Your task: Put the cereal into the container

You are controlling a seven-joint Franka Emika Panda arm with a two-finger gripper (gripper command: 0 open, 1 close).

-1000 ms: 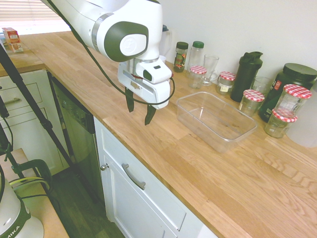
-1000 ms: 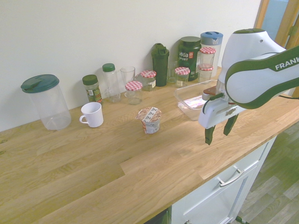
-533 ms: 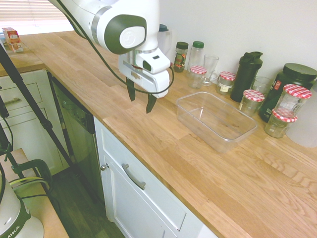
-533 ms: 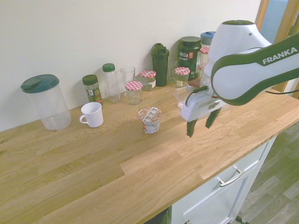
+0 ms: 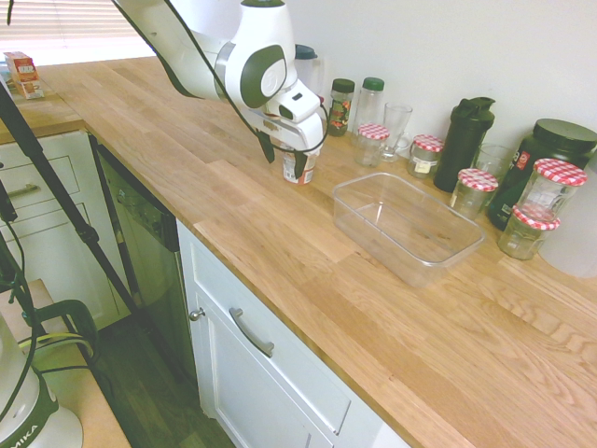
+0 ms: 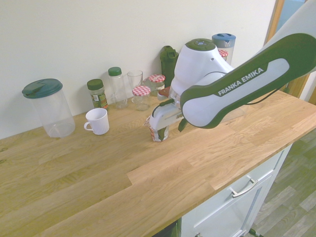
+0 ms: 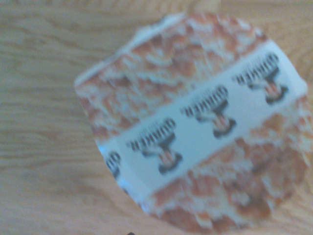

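Note:
The cereal point(image 5: 298, 170) is a small white cup with a red-orange printed lid, standing upright on the wooden counter point(image 5: 280, 243) left of the container. It also shows in the second exterior view point(image 6: 158, 133). Its lid fills the wrist view point(image 7: 195, 127) from straight above. My gripper point(image 5: 287, 155) has moved level to the cup, open, with one dark finger on each side of it; from the other side the gripper point(image 6: 167, 129) hides much of the cup. The container point(image 5: 407, 227), a clear shallow rectangular tub, lies empty to the right.
Along the wall stand a spice bottle point(image 5: 340, 105), a clear bottle point(image 5: 369, 101), a glass point(image 5: 395, 128), several red-checked jars point(image 5: 373, 143), a black shaker point(image 5: 465, 142) and a dark tub point(image 5: 541, 163). A white mug point(image 6: 97, 121) and a pitcher point(image 6: 48, 107) stand further left.
The arm swung from above the counter's front edge back toward the wall, so the open fingers now straddle the cereal cup. The cup and container have not moved.

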